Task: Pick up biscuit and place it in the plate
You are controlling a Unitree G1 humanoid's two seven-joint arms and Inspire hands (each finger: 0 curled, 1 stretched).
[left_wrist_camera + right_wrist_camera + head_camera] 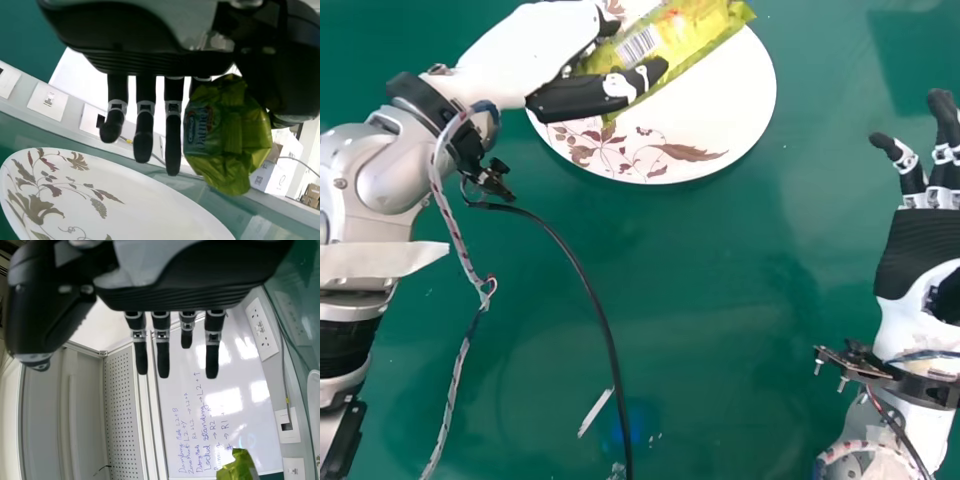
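Note:
My left hand (535, 45) is above the left side of the white, leaf-patterned plate (735, 105), pinching the yellow-green biscuit packet (692, 38) between thumb and fingers. The packet slants over the plate's far part. In the left wrist view the hand (173, 142) has the packet (227, 145) at its thumb side, with the plate (145, 195) below. Whether the packet touches the plate, I cannot tell. At the right, my right hand (920, 250) is palm up with its fingers relaxed and holds nothing; the right wrist view shows this hand (162, 357) and part of the packet (239, 467).
A green table (720, 290) lies under both arms. A black cable (590, 280) hangs from the left wrist across its middle. A small white strip (595, 412) lies near the front. Wall sockets (261, 329) and a whiteboard (200, 405) stand beyond the table.

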